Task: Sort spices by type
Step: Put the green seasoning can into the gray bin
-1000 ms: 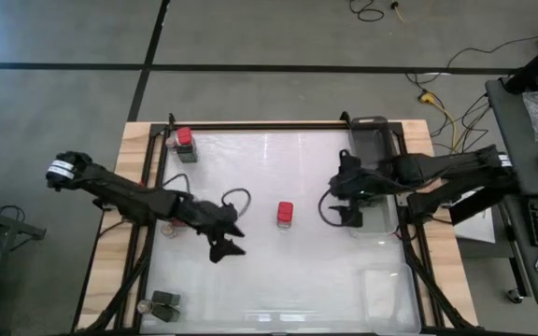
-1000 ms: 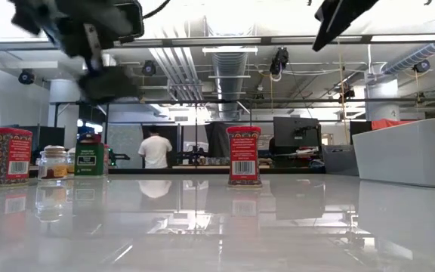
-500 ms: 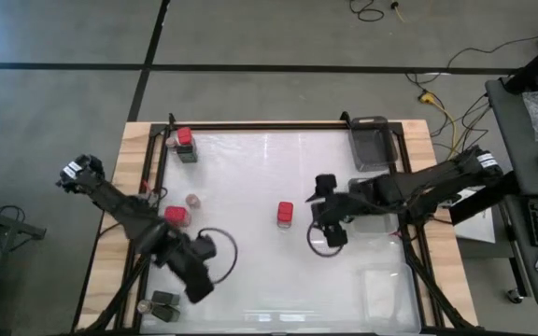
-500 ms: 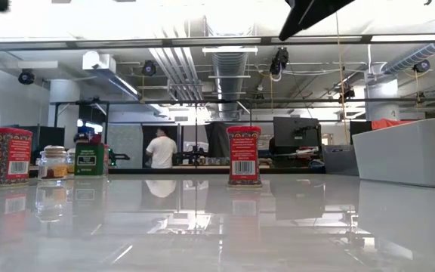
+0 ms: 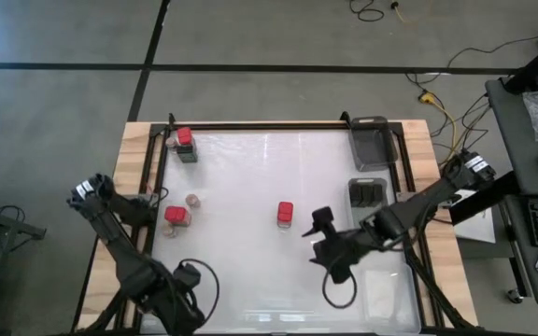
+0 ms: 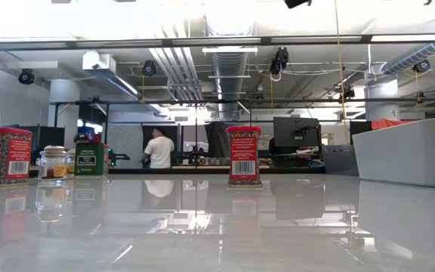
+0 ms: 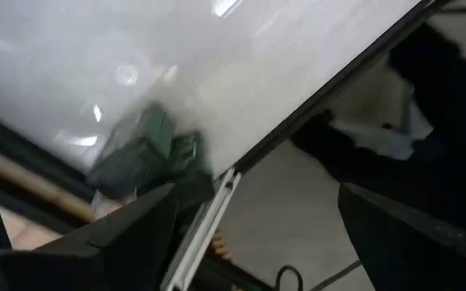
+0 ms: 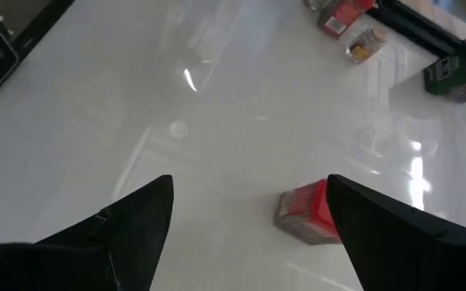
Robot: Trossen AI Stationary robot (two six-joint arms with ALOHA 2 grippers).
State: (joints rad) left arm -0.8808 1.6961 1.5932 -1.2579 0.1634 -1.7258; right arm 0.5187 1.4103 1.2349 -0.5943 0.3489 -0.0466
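A red spice block (image 5: 285,213) (image 8: 310,212) stands upright on its base mid-table. My right gripper (image 5: 325,245) (image 8: 257,234) hovers open just to its near right, with nothing between the fingers. My left gripper (image 5: 177,306) (image 7: 257,242) hangs open over the near-left corner. It points down above dark green blocks (image 7: 136,149) that stand by the table's frame. Another red block (image 5: 176,216) and a small jar (image 5: 192,200) stand at the left. A red block (image 5: 184,136), a dark block (image 5: 188,154) and a jar (image 5: 171,142) stand at the far left.
A clear tray (image 5: 369,140) sits at the far right corner. Nearer, three dark blocks (image 5: 367,193) stand at the right side. In the low view a pale tray wall (image 6: 410,151) rises at the right. The black frame rail (image 7: 241,174) runs along the table's edge.
My left gripper has swung from mid-left toward the near-left corner and tipped downward, rolling as it went. It has uncovered the left red block and jar. My right gripper has moved from the right-side tray toward the near edge and the middle red block, uncovering the dark blocks.
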